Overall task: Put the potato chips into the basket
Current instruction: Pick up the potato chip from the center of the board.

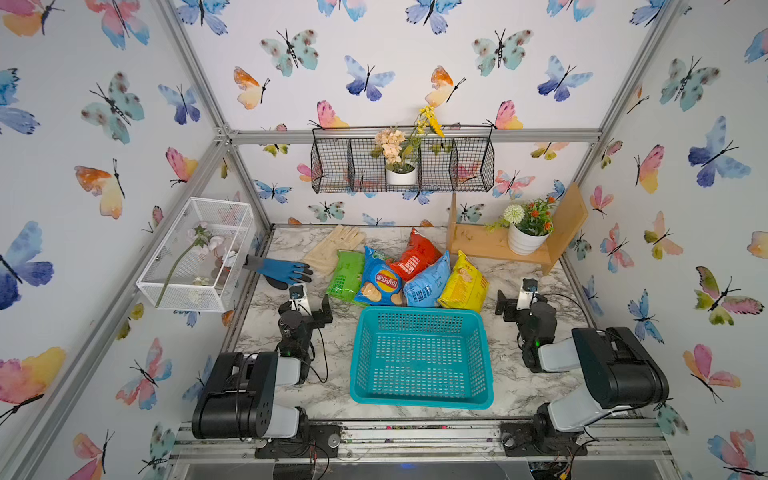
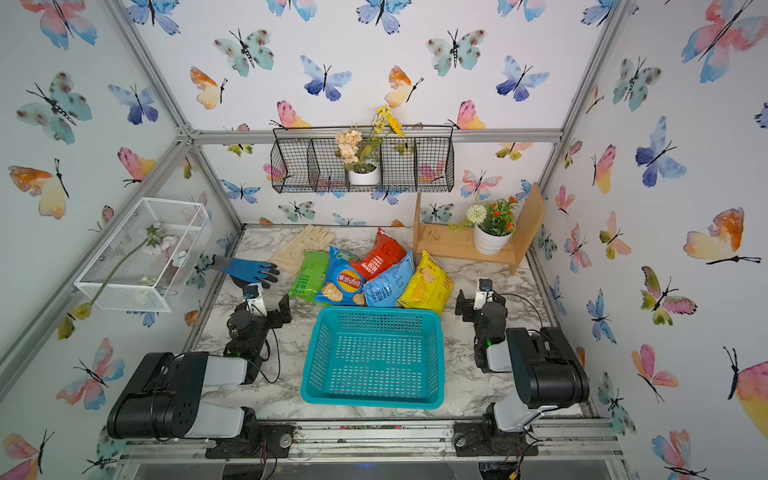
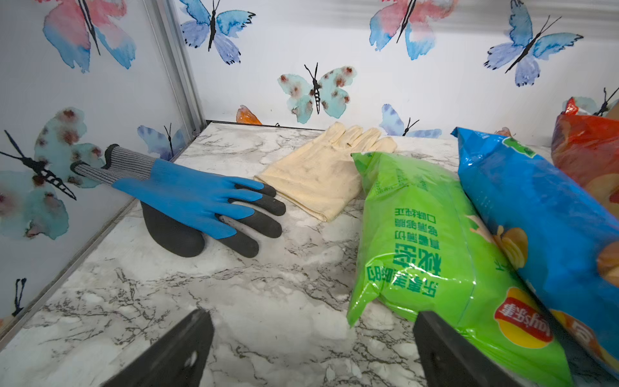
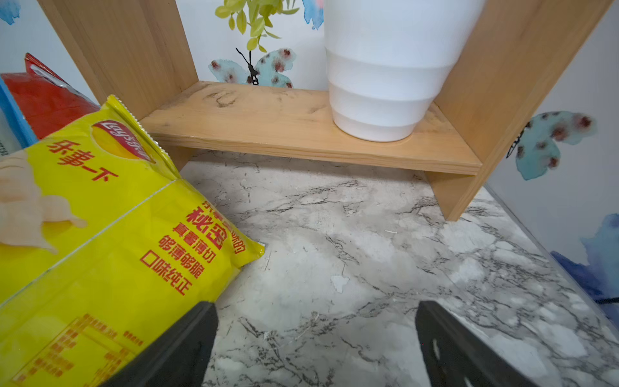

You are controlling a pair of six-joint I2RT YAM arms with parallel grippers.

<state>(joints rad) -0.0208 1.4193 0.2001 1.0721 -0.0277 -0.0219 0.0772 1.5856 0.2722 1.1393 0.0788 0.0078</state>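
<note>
The potato chips lie in a row behind the basket: a green bag point(image 1: 345, 276), dark blue bag point(image 1: 380, 282), red bag point(image 1: 415, 255), light blue bag point(image 1: 428, 284) and yellow bag point(image 1: 465, 284). The teal basket point(image 1: 420, 311) sits empty mid-table in both top views. My left gripper point(image 1: 306, 304) is open, low over the table left of the green bag point(image 3: 418, 241), whose corner lies near one finger. On the other side my right gripper point(image 1: 521, 301) is open beside the yellow bag point(image 4: 100, 234). Neither holds anything.
A blue glove point(image 1: 286, 270) and a beige glove point(image 1: 336, 247) lie at the back left. At the back right stands a wooden shelf point(image 1: 478, 243) with a white flower pot point(image 1: 525, 241). A white mesh box point(image 1: 199, 253) hangs on the left wall, a black wire basket point(image 1: 403, 162) on the back wall.
</note>
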